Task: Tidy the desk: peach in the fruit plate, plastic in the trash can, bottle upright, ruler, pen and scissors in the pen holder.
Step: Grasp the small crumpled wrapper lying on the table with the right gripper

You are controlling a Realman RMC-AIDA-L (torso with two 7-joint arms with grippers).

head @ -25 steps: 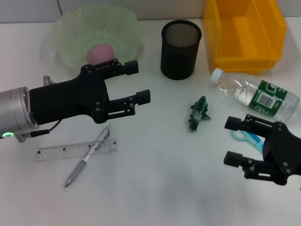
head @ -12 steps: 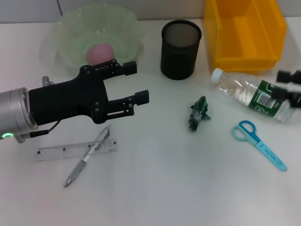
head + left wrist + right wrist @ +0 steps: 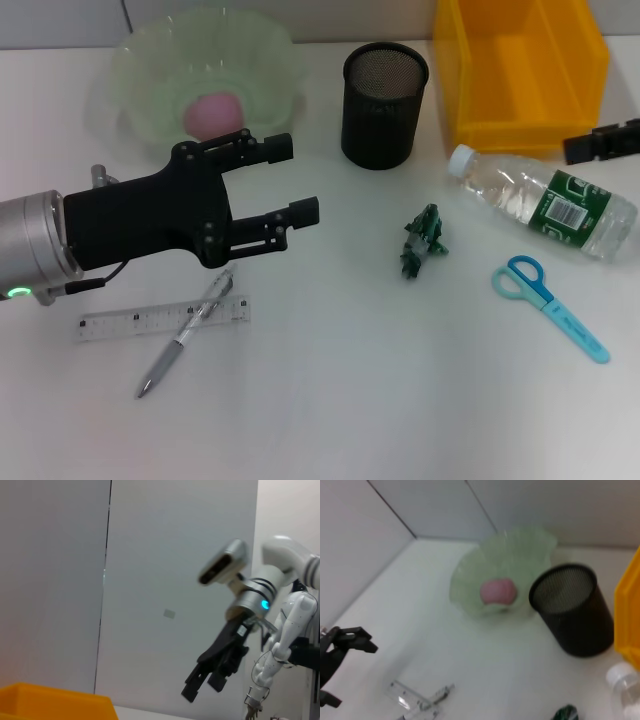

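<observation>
Right gripper [image 3: 600,141] retreating to right edge, finger state unclear; scissors [image 3: 548,304] uncovered, ungrasped.
Left gripper [image 3: 290,178] is hovering spread, centre-left, above pen [image 3: 187,331].

The left gripper [image 3: 275,180] is open, at the left of the frame below the green plate [image 3: 150,70] with the pink peach [image 3: 212,113]. The bottle [image 3: 545,200] lies at the right.

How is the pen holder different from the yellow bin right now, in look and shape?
The pen holder is black wire mesh; the yellow bin is solid plastic. The pen holder is a round upright cylinder, while the bin is a wide rectangular box. The holder stands between the fruit plate and the bin. Both are open-topped, with nothing visible inside, at the back of the desk.
</observation>
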